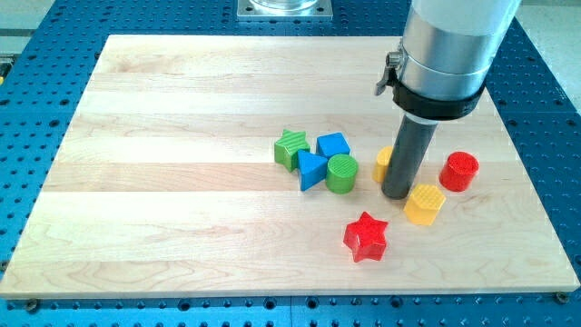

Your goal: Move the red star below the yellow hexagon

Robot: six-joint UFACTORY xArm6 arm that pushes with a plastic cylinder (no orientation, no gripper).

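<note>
The red star [366, 236] lies low on the board, right of centre. The yellow hexagon [424, 203] lies up and to the right of it. My tip [396, 193] rests on the board just left of the yellow hexagon and above the red star, with a gap to the star. A second yellow block [383, 163] sits behind the rod and is partly hidden by it, so I cannot make out its shape.
A red cylinder [459, 171] stands to the right of the rod. A cluster to its left holds a green star [290, 148], a blue cube [333, 145], a blue triangle [311, 170] and a green cylinder [342, 173]. The wooden board [182, 218] sits on a blue perforated table.
</note>
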